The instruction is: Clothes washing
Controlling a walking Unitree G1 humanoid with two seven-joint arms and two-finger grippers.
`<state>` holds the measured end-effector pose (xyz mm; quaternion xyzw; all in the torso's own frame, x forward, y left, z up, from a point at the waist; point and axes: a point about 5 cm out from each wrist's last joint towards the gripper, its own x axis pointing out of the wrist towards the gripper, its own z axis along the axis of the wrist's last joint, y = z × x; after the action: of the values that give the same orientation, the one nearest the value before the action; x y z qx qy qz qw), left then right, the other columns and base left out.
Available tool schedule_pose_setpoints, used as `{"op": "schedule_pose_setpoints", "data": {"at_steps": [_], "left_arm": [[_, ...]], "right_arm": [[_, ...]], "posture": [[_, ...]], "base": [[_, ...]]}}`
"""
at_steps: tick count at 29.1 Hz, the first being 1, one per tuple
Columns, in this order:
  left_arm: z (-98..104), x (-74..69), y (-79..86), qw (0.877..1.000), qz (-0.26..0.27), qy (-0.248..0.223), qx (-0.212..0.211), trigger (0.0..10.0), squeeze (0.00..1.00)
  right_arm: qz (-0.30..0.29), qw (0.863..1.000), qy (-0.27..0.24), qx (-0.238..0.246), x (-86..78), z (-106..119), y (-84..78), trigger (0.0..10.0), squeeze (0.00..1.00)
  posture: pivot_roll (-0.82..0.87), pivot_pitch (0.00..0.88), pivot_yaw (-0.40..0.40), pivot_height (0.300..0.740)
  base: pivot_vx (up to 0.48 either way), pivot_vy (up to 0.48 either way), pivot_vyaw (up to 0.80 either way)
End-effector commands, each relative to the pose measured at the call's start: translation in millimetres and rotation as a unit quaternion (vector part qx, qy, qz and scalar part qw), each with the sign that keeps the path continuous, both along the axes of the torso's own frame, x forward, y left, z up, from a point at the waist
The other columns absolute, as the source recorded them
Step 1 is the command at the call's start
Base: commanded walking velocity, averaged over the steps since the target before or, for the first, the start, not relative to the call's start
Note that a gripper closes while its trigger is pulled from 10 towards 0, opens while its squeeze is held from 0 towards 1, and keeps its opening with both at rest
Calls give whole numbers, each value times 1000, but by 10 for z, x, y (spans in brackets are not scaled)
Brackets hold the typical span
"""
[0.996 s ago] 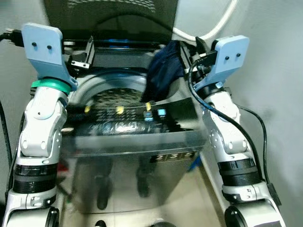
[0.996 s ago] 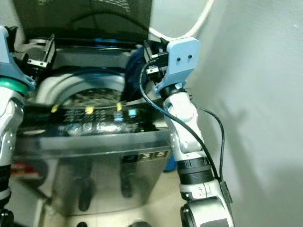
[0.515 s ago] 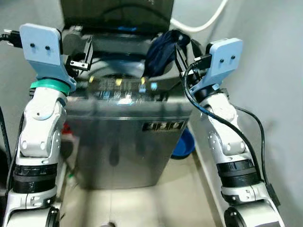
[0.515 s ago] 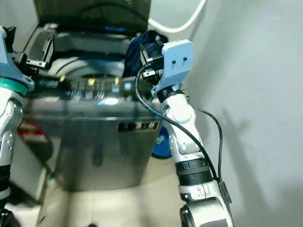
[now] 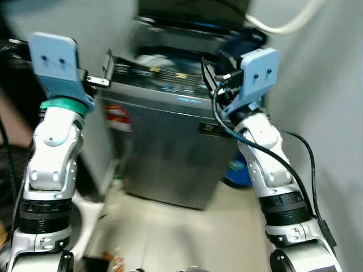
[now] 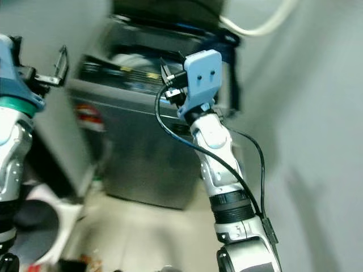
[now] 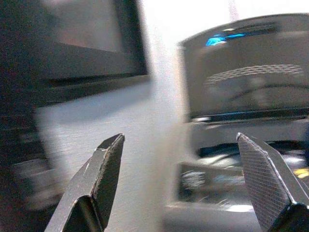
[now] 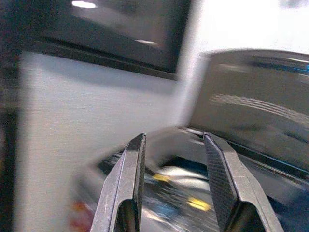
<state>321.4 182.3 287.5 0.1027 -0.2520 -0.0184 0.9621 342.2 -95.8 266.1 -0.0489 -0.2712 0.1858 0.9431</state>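
Left gripper [image 7: 193,183] spread, empty | right gripper [image 8: 176,181] parted, empty | washing machine [image 5: 170,147] ahead, dark garment [image 6: 229,62] on rim

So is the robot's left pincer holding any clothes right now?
No, the left pincer is open with nothing between its fingers, just the washing machine seen beyond them.

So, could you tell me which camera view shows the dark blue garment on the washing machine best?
The right eye view: the dark blue garment hangs over the washing machine's rear right corner, partly behind the right arm. In the left eye view that arm's wrist covers most of it. The wrist views catch at most a blurred dark sliver at the frame edge.
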Motion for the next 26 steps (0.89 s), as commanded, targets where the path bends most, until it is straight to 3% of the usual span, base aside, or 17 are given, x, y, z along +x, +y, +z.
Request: {"op": "schedule_pose_setpoints", "data": {"at_steps": [1, 3, 4, 6, 8, 21, 26], "left_arm": [[-106, 13, -54, 1000, -9, 23, 8, 10000, 0], [-329, 22, -109, 997, -15, 70, 23, 10000, 0], [-329, 22, -109, 997, -15, 70, 23, 10000, 0], [-638, 18, -134, 991, -11, 129, 34, 10000, 0], [-746, 11, -143, 989, -9, 146, 36, 10000, 0], [-857, 17, -164, 985, -4, 168, 28, 10000, 0], [-1003, 7, -189, 980, 0, 198, 7, 10000, 0]], "right_arm": [[-4, 1000, 14, -7, 19, -86, -28, 10000, 0], [-54, 997, 48, -32, 97, -306, -164, 10000, 0], [-54, 997, 48, -32, 97, -306, -164, 10000, 0], [-130, 986, 91, -54, 186, -562, -368, 10000, 0], [-140, 983, 103, -51, 191, -638, -402, 10000, 0], [-121, 985, 110, -61, 166, -717, -381, 10000, 0], [-143, 979, 131, -69, 190, -894, -496, 10000, 0]], "posture": [[24, 0, -44, 740], [31, 0, -41, 740], [31, 0, -41, 740], [37, 0, -36, 740], [39, 0, -35, 740], [37, 0, -35, 740], [35, 0, -31, 740]], "base": [[0, 0, 800], [0, 0, 797], [0, 0, 800], [0, 0, 797], [0, 0, 800], [0, 0, 798], [0, 0, 800]]}}
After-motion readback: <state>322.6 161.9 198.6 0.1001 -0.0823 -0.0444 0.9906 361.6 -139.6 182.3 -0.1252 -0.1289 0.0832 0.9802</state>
